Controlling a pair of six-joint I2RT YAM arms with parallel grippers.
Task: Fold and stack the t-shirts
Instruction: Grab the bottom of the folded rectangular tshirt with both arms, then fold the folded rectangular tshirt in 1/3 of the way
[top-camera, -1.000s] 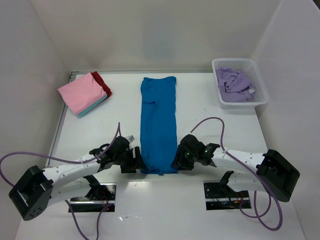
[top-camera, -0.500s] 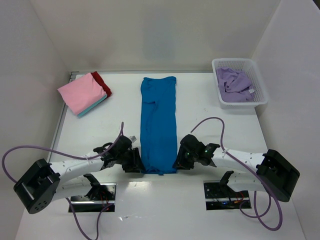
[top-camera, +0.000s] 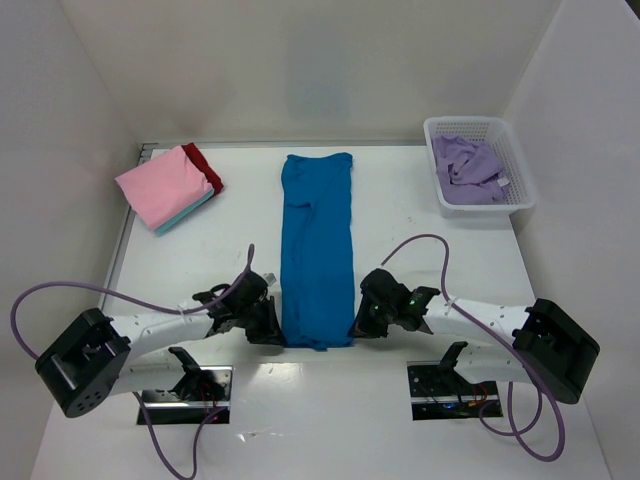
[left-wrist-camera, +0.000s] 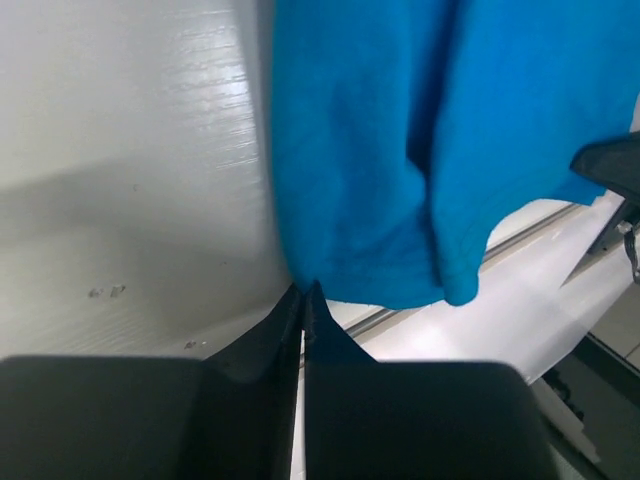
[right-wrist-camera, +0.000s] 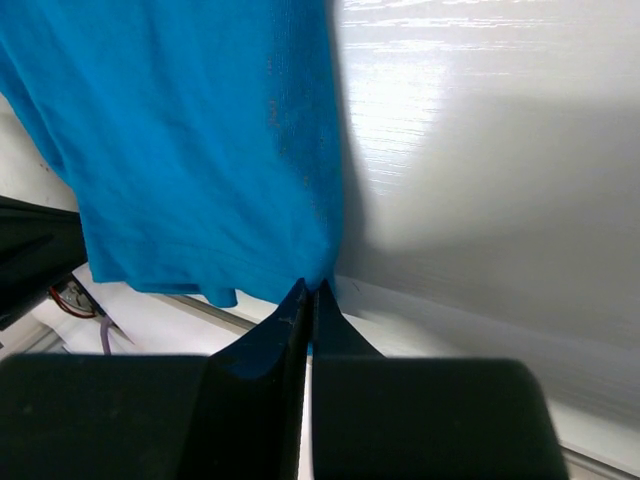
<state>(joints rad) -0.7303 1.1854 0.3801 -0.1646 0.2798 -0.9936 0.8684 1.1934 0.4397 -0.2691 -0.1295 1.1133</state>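
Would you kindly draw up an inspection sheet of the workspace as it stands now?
Surface: white table, a few small specks near the front edge.
Job's things: blue t-shirt folded into a long strip down the middle; pink t-shirt tops the far-left stack, with a red t-shirt showing behind it; lavender t-shirt lies crumpled in the basket.
Clutter: white mesh basket, far right.
Grippers: left gripper and right gripper are each shut on a near corner of the blue t-shirt.
Cables: left purple cable and right purple cable loop above the table; neither lies on the cloth.
Surroundings: plain white walls.
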